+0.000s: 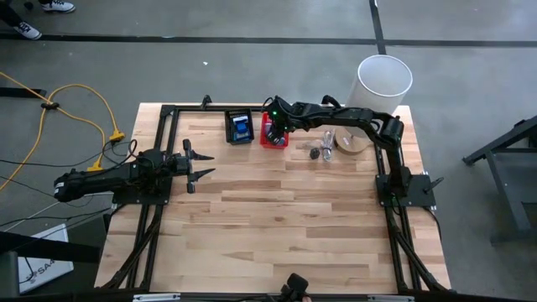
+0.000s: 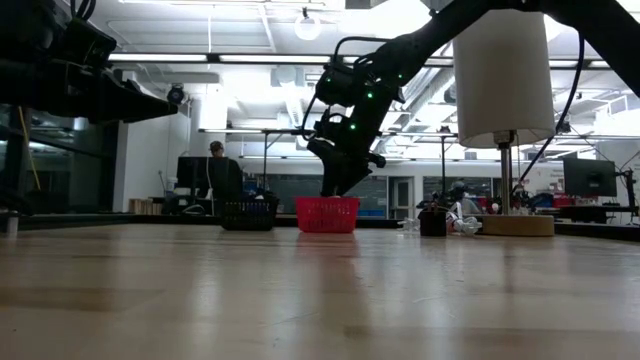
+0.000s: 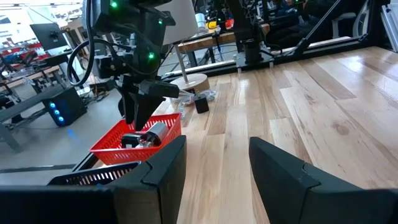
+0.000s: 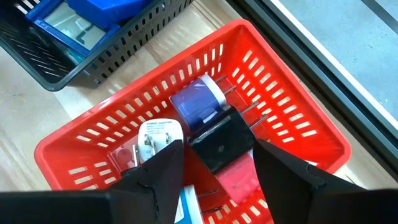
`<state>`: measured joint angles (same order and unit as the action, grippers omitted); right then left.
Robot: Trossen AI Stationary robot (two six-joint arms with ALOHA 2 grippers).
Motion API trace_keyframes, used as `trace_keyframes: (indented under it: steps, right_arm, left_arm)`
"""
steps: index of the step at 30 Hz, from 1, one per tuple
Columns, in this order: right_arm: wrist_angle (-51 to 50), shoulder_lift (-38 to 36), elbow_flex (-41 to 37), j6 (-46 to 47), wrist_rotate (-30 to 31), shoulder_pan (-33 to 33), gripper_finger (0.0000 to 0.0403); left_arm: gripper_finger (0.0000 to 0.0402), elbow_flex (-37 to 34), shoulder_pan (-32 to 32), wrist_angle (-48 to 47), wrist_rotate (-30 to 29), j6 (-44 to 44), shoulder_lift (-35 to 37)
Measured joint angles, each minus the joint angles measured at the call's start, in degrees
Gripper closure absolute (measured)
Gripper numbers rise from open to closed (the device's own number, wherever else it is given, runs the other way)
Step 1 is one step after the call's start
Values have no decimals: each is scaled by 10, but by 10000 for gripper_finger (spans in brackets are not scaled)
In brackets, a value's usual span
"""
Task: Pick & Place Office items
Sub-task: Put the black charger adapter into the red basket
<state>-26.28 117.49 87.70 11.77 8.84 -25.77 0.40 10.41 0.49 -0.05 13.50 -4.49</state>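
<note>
The right tool [image 4: 214, 171] hung just above the red basket [image 1: 273, 134], which sat at about twelve o'clock on the tabletop [image 1: 285, 226]. Its fingers stood apart and held nothing. Directly under the gap lay a black block [image 4: 222, 144], resting in the basket against a blue-purple cylinder [image 4: 198, 103] and a white plug adapter [image 4: 157, 138]. More office items, a black clip [image 1: 315, 153] and a pale silvery piece [image 1: 326, 143], lay loose on the wood at about one o'clock, near the round wooden base [image 1: 350, 141] of the tall white cylinder [image 1: 385, 81]. The black basket [image 1: 239, 127], just beside the red one at eleven o'clock, held a blue item [image 1: 242, 127].

The left tool [image 1: 200, 165] waited at nine o'clock, fingers parted and empty, well apart from both baskets.

The drop into the red basket looked done, so the next step was probably a lift and a reach for the loose pieces. The risks, as I judged them:
- a fingertip catching the mesh wall on the way up and dragging or tipping the light basket
- the arm's swing toward one o'clock brushing the cylinder's base and scattering the small pieces
- a thumb-sized clip sliding away under a slightly off-centre pinch
</note>
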Motion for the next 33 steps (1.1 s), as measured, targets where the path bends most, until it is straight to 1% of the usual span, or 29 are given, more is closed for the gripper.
trace_keyframes:
  steps: [13,18,24,33]
  right_arm:
    - [13,-1,0,-1,1,5,223]
    - [19,-16,0,-5,2,12,223]
    - [-21,-53,0,-19,2,30,224]
    - [-91,-114,0,-28,52,89,224]
  left_arm:
    - [235,0,0,0,0,0,0]
    - [235,0,0,0,0,0,0]
    - [235,0,0,0,0,0,0]
    - [235,0,0,0,0,0,0]
